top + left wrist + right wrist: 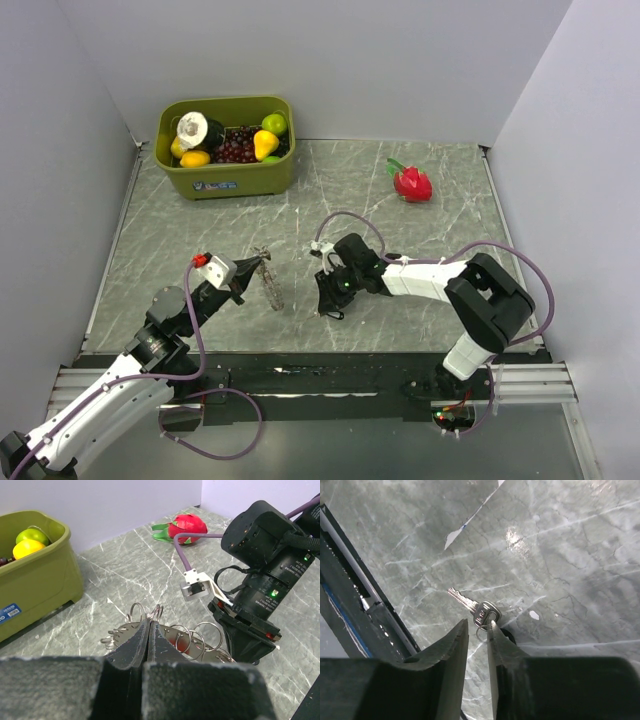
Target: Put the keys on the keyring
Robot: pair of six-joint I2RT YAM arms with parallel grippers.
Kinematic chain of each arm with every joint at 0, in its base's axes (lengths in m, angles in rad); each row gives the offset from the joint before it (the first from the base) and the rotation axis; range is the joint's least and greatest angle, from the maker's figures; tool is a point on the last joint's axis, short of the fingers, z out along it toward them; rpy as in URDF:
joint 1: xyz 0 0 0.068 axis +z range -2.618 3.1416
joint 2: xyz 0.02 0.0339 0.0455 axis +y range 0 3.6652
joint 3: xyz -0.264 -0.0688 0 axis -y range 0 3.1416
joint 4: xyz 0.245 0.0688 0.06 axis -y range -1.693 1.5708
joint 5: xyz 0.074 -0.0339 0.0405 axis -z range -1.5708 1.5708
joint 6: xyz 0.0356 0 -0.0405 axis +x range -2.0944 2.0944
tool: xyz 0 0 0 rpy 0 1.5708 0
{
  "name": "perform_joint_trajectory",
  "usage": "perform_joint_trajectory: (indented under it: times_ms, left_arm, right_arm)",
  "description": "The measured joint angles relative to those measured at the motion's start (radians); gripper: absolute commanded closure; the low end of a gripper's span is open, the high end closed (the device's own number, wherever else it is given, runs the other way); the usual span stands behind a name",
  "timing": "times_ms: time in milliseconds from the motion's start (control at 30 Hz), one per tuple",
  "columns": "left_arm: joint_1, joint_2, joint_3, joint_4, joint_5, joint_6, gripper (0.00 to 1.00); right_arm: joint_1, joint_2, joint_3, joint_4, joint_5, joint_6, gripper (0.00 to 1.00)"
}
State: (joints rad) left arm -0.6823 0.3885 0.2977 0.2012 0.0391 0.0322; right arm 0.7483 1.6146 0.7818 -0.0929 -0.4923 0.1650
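Pinching the keyring (192, 637) in fully closed left jaws; right jaws, narrowly apart, straddle a silver key (481, 612) lying loose on the counter (560, 555), not yet threaded.

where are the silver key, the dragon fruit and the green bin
silver key (468, 601), right wrist view, on its blade
dragon fruit (412, 184), top view, on its red body
green bin (262, 178), top view, on its front wall
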Motion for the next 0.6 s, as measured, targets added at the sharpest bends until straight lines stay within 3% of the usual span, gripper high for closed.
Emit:
perform_joint_trajectory:
  times_ms: [100,400,600]
  left_arm:
    - [0.0,0.0,0.0,0.0,0.002,0.0,0.99]
    - [0.0,0.0,0.0,0.0,0.009,0.0,0.99]
    - [0.0,0.0,0.0,0.0,0.009,0.0,0.99]
  right_arm:
    - [0.0,0.008,-0.001,-0.003,-0.002,-0.003,0.72]
    - [0.0,0.009,0.002,-0.028,0.009,-0.02,0.52]
    - [0.0,-0.012,0.002,-0.062,0.05,-0.035,0.54]
